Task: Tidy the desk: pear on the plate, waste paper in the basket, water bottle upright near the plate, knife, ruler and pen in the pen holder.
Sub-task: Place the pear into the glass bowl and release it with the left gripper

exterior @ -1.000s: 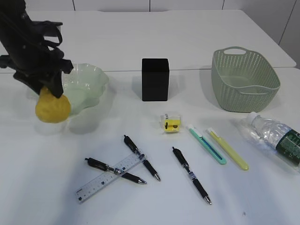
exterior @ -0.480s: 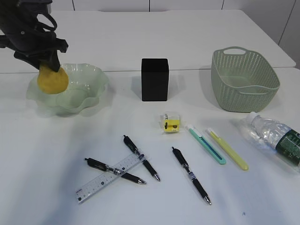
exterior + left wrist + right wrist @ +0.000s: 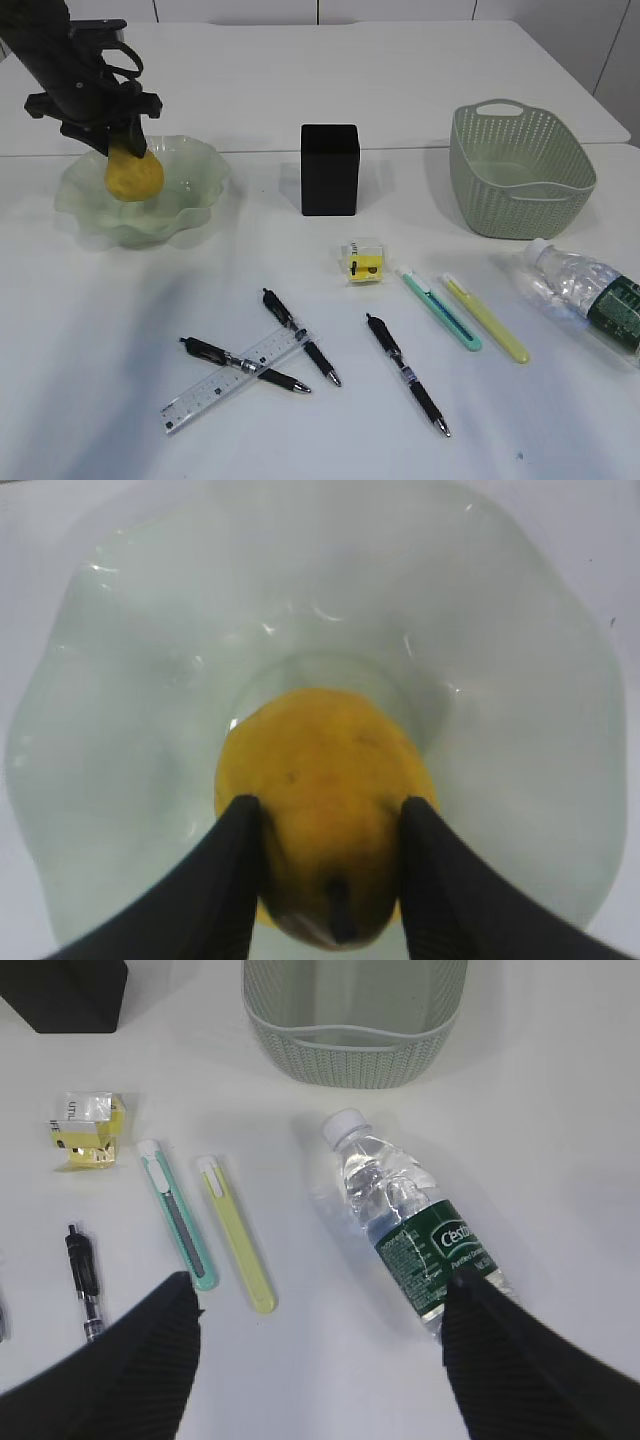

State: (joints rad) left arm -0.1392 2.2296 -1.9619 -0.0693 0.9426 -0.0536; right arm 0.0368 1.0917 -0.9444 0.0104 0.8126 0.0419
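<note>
yellow pear (image 3: 134,176), pale green plate (image 3: 190,185)

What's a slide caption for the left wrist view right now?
Left gripper holds the yellow pear over the centre of the ruffled green glass plate.

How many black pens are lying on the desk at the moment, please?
3. One black pen lies under the ruler, a second crosses the ruler's right end, and a third lies apart, right of them. None appears hidden.

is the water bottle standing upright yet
No, the water bottle lies on its side on the desk in front of the basket, its white cap pointing toward the basket.
</note>
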